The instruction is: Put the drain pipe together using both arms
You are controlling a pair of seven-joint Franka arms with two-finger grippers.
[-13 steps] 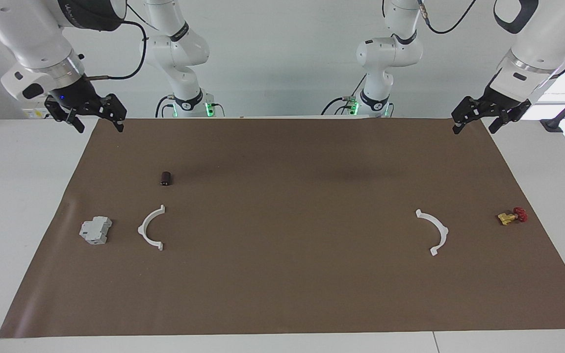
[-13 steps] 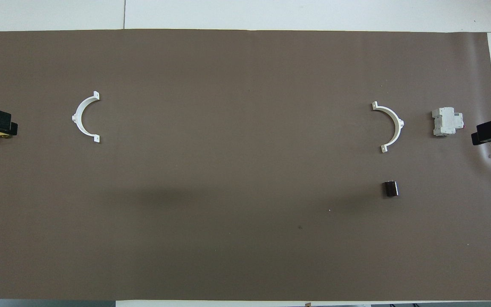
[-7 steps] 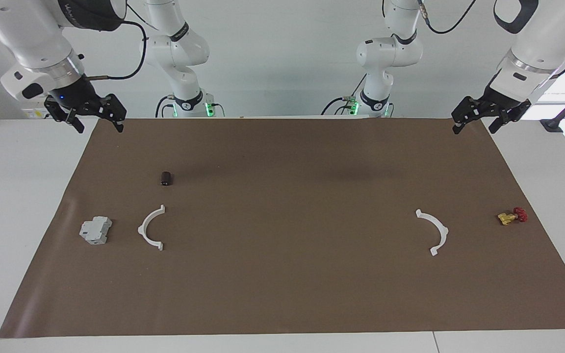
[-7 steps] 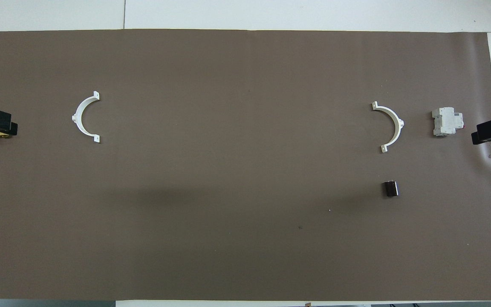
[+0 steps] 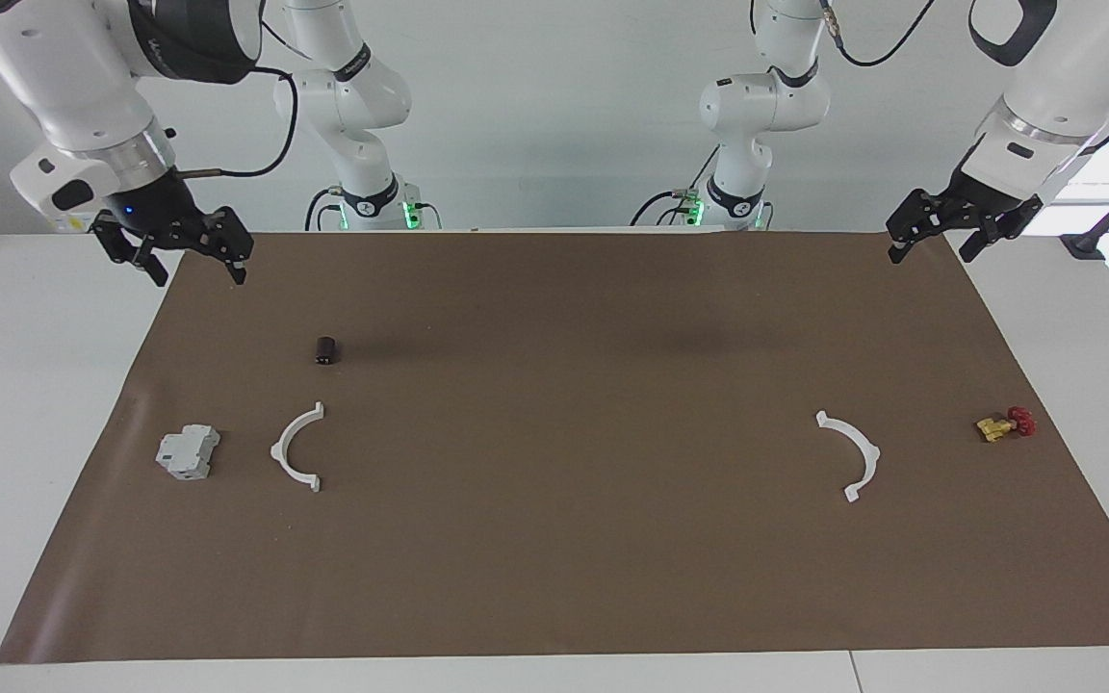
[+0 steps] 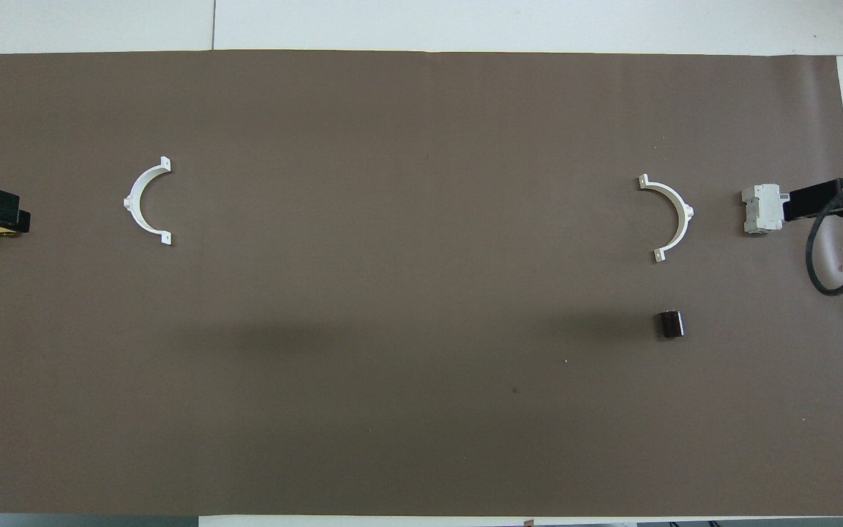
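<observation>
A: Where are the two halves of the drain pipe?

B: Both lie flat on the brown surface (image 5: pixel 554 577), well apart. One half-ring (image 5: pixel 297 447) is toward the right arm's end, between the grey block (image 5: pixel 188 452) and the middle; the dark cylinder (image 5: pixel 325 349) is nearer to the robots than it. The other half-ring (image 5: pixel 849 454) is toward the left arm's end, near the small red and yellow valve (image 5: pixel 1005 424).

A: And the end effectors?

B: The right end effector (image 5: pixel 191 258) hangs over the surface's right edge, fingers spread, holding nothing. The left end effector (image 5: pixel 937 237) waits over the left edge, also spread and empty.

A: What could go wrong?

B: The halves are thin and flat, so the fingers may slip or push them away. The right arm could also knock the grey block, which sits just beside its half.
</observation>
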